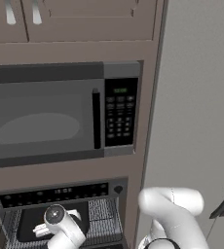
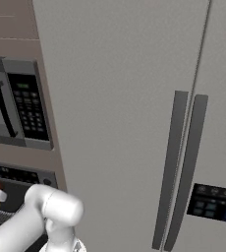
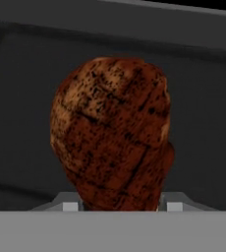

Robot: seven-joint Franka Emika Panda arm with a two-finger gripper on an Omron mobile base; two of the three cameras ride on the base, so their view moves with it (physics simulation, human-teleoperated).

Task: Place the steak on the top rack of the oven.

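Hand view: the steak (image 3: 110,133) is held clenched in the jaws at its lower edge, over the dark tray on the oven (image 1: 60,194) rack. Left base view: the arm is reached into the oven opening, below the microwave (image 1: 50,116), beside grey wire mesh that is probably the top rack (image 1: 104,214). The meat is judged light, soft and somewhat slippery; a grip across its thick middle would be steadier than one at the rim.

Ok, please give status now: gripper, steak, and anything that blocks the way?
Gripper shut on the steak. Steak held over the dark tray in the oven, not yet on a rack. Nothing seen in the way.
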